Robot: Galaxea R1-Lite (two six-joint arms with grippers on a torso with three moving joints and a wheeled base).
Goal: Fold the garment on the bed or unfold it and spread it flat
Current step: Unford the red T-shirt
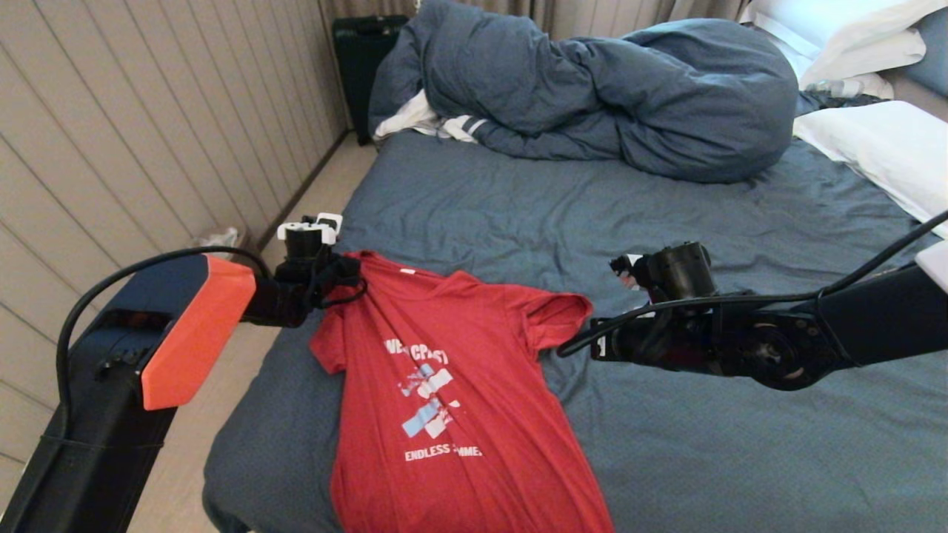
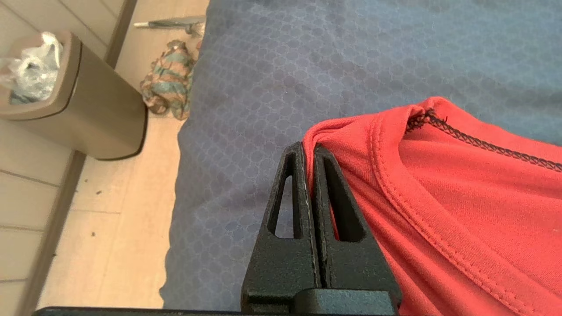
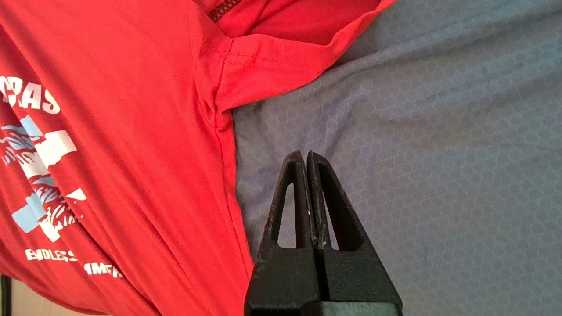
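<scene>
**Red T-shirt pinched at one shoulder on the bed**

The T-shirt is laid face up on the near left part of the bed, on the wrinkled blue-grey sheet, with its collar towards the far end and its hem running out of the lower edge of the head view. White lettering and a pale chest graphic are seen on its front. The cloth is creased, and the sleeve on the robot's right is bunched and partly folded over.

The left gripper is pressed together on a fold of the red cloth at the shoulder beside the collar; in the left wrist view the fabric is seen caught between the two black fingers. In the head view this corner of the shirt is drawn up towards the left arm at the bed's left edge.

The right gripper is held over bare sheet just beside the shirt's side seam, below the armpit of the bunched sleeve. Its fingers are pressed together with nothing between them, and the shirt is not touched by them.

A bunched duvet is piled at the far end of the bed, with white pillows to its right. A bin lined with a plastic bag is seen on the floor beside the bed, near a crumpled patterned cloth.
</scene>
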